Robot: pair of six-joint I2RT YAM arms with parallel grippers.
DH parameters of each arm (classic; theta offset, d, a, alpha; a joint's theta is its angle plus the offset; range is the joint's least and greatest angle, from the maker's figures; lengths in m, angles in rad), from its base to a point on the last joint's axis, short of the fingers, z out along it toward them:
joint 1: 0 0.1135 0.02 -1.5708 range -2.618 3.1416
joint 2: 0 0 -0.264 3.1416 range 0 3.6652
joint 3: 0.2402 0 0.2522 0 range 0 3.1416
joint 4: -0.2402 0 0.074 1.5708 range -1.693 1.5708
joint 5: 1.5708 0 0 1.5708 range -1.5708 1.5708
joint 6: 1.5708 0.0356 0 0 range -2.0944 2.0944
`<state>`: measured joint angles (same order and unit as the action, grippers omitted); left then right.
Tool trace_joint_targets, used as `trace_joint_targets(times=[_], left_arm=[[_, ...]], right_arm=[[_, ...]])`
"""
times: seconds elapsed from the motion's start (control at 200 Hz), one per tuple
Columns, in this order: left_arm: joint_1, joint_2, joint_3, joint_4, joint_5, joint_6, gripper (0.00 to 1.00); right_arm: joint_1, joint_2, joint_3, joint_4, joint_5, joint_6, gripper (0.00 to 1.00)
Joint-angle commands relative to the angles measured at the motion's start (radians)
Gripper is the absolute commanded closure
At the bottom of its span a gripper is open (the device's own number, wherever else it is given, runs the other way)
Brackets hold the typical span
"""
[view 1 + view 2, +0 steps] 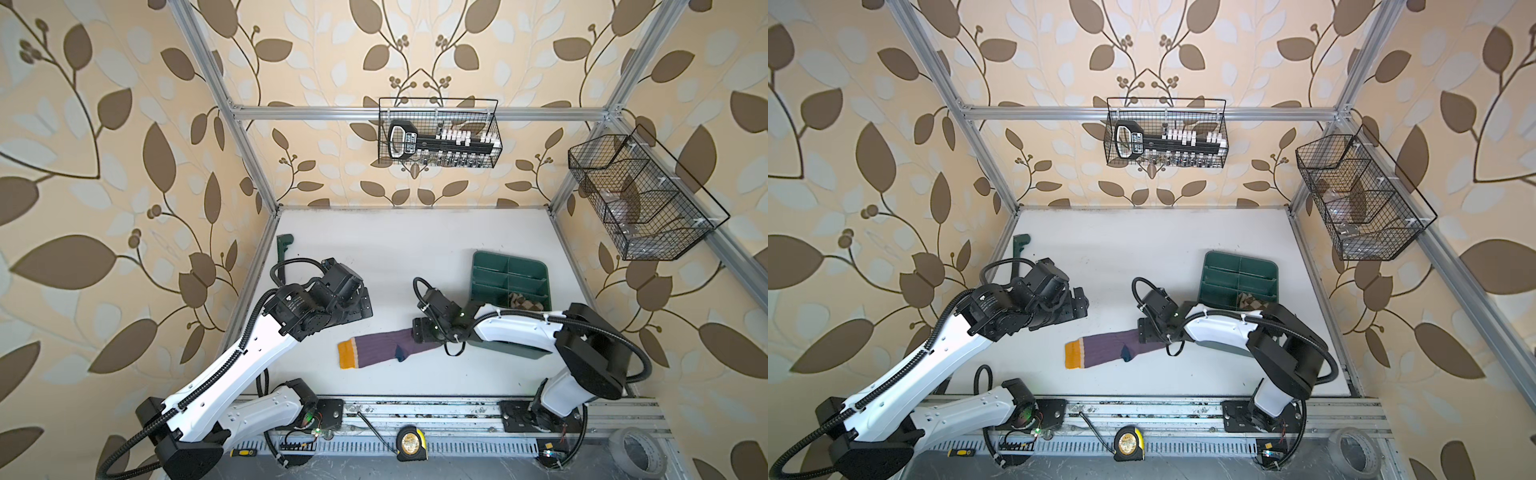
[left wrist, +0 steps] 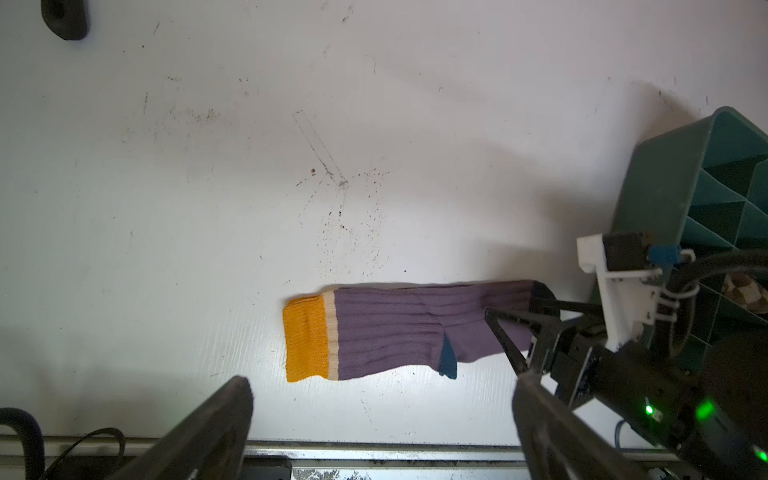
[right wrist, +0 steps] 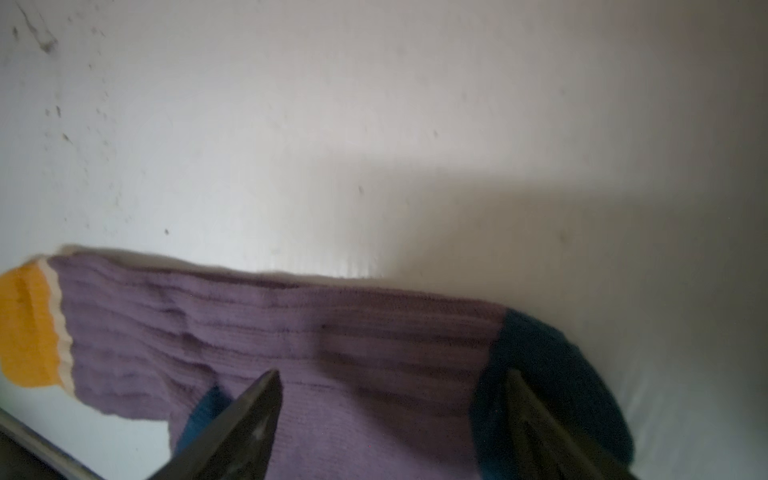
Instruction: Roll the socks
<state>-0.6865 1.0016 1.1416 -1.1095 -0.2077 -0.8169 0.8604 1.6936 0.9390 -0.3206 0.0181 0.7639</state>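
The purple ribbed sock [image 1: 374,347] [image 1: 1104,349] [image 2: 395,332] [image 3: 291,340] lies flat on the white table, its mustard cuff to the left and its navy toe to the right. My right gripper [image 1: 420,330] [image 1: 1148,330] [image 3: 392,374] is open just over the foot end, one finger [image 3: 523,399] above the navy toe and the other near the heel. My left gripper [image 1: 365,305] [image 1: 1081,301] [image 2: 382,380] hovers wide open and empty, up and to the left of the sock. The beige argyle sock [image 1: 524,301] [image 1: 1250,301] sits in a compartment of the green tray [image 1: 511,266].
The green divided tray [image 1: 1237,257] [image 2: 665,174] stands behind my right arm. A green clamp [image 1: 284,245] sits at the table's left edge. Two wire baskets [image 1: 438,133] [image 1: 640,195] hang on the walls. A tape measure [image 1: 411,444], a tape roll [image 1: 633,453] and a screwdriver [image 1: 243,452] lie on the front rail.
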Motion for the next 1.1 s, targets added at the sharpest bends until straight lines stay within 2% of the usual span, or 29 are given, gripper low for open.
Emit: trace_joint_targets(times=[0.0, 0.245, 0.365, 0.455, 0.535, 0.665, 0.725, 0.785, 0.86, 0.96, 1.095], left_arm=[[0.002, -0.024, -0.008, -0.020, -0.015, 0.021, 0.01], [0.004, -0.071, -0.056, 0.052, -0.055, 0.028, 0.01], [0.005, -0.065, -0.066, 0.085, -0.053, 0.075, 0.01], [0.007, -0.046, -0.070, 0.130, -0.037, 0.103, 0.01], [0.008, -0.017, -0.054, 0.148, -0.026, 0.127, 0.01], [0.008, -0.007, -0.008, 0.142, -0.044, 0.145, 0.01], [0.008, -0.038, 0.000, 0.159, -0.035, 0.157, 0.01], [0.008, -0.082, 0.003, 0.159, -0.077, 0.132, 0.01], [0.008, -0.156, -0.010, 0.157, -0.123, 0.117, 0.01], [0.008, -0.282, -0.054, 0.195, -0.124, 0.181, 0.01], [0.008, -0.457, -0.132, 0.270, -0.111, 0.237, 0.01]], right_arm=[[-0.063, 0.143, 0.068, -0.060, -0.096, -0.154, 0.15], [-0.176, 0.363, 0.383, -0.101, -0.174, -0.422, 0.14], [-0.209, 0.461, 0.550, -0.110, -0.188, -0.540, 0.13], [-0.210, 0.495, 0.668, -0.152, -0.130, -0.621, 0.12], [-0.202, 0.438, 0.702, -0.167, -0.088, -0.675, 0.12], [-0.139, 0.196, 0.576, -0.065, -0.033, -0.775, 0.12], [-0.093, 0.081, 0.498, -0.024, 0.010, -0.807, 0.12], [-0.037, -0.031, 0.415, 0.007, 0.073, -0.822, 0.13], [0.044, -0.159, 0.262, 0.074, 0.147, -0.826, 0.15], [0.167, -0.311, 0.051, 0.204, 0.232, -0.802, 0.19], [0.347, -0.413, -0.240, 0.498, 0.261, -0.909, 0.23]])
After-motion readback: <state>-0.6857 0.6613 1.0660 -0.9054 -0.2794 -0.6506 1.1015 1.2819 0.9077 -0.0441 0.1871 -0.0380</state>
